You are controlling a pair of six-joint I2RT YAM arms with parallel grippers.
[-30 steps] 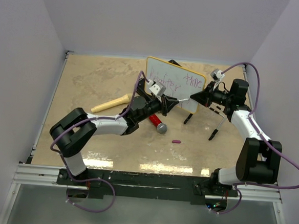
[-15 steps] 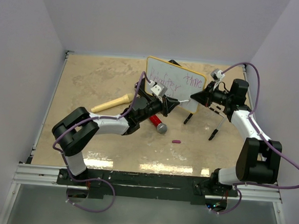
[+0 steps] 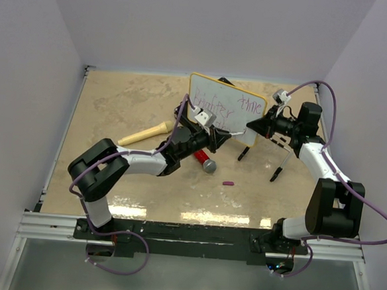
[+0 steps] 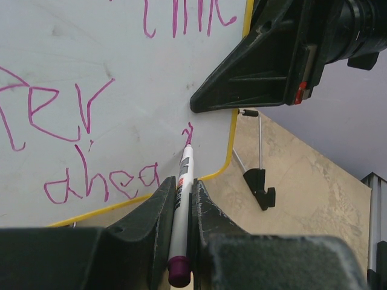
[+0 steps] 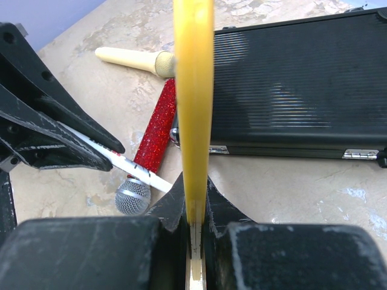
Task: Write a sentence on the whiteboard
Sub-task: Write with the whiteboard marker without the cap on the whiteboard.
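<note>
The whiteboard (image 3: 226,107), white with a thin yellow rim (image 5: 193,90), stands tilted up off the table. My right gripper (image 3: 251,126) is shut on its right edge, and the rim runs down between the jaws of that gripper (image 5: 195,187). Purple handwritten words of the sentence (image 4: 103,184) run in a few lines across the board. My left gripper (image 4: 183,181) is shut on a white marker (image 4: 183,181) with a purple end. The marker tip touches the board near its lower right corner, by a fresh purple stroke (image 4: 188,130).
A black ribbed case (image 5: 290,90) lies behind the board. A red glitter microphone (image 3: 204,159) and a cream microphone (image 3: 143,135) lie under and left of my left arm. A purple cap (image 3: 228,183) lies on the table. Black clip feet (image 3: 279,167) stand below the right gripper.
My left gripper with the marker has shifted slightly down. The right gripper and the board have stayed put.
</note>
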